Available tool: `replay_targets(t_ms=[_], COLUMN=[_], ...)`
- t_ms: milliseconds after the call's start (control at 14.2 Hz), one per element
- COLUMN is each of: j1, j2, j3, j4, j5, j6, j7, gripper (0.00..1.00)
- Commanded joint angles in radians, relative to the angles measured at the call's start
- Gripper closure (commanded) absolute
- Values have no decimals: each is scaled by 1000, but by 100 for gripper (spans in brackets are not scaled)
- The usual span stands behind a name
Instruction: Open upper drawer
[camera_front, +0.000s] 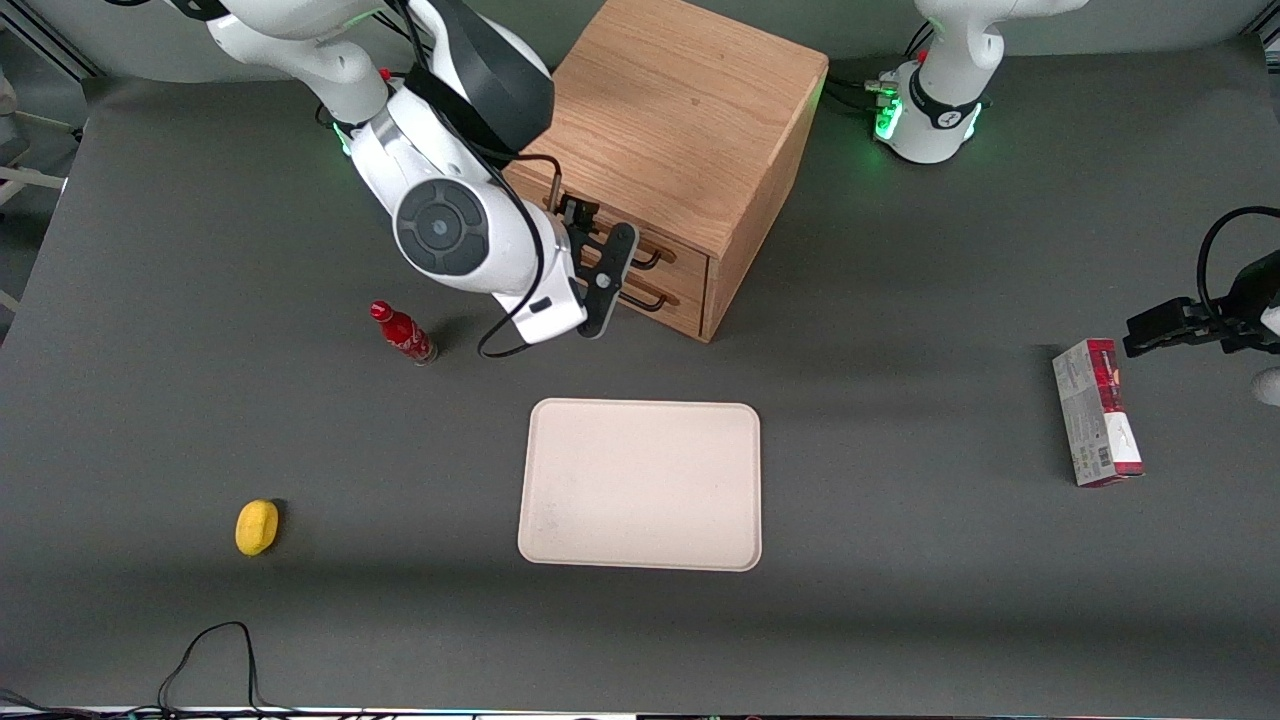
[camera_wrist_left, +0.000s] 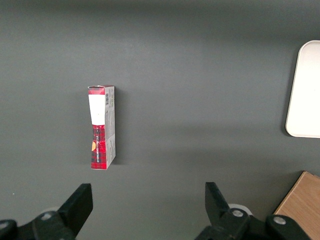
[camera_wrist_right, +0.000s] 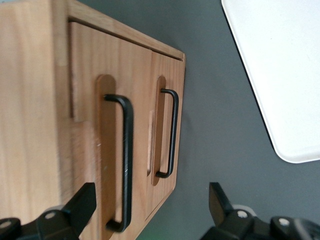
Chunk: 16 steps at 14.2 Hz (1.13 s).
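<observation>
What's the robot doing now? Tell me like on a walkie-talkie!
Pincer open, right in front of the cabinet. Upper drawer shut, handle not gripped yet. Nothing in the way.

Cream tray (camera_front: 640, 486) mid surface (camera_front: 900, 620); red bottle (camera_front: 402, 333) standing near it; yellow lemon (camera_front: 256, 527) toward working arm's end; red-grey box (camera_front: 1096, 412) toward parked arm's end.

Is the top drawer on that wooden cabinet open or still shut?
Shut. The upper drawer sits flush with the cabinet face, no interior showing. The open pincer hovers in front of its handle, not gripping.
</observation>
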Motion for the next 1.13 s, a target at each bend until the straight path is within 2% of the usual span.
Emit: replay_targets(t_ms=[0, 212, 1059], j1=[0, 28, 33], j2=[-1, -6, -52], j3=[2, 2, 1], j4=[-43, -94, -255], j5=[21, 5, 4], j6=[43, 84, 189], j7=[-28, -28, -27], gripper=[0, 0, 0])
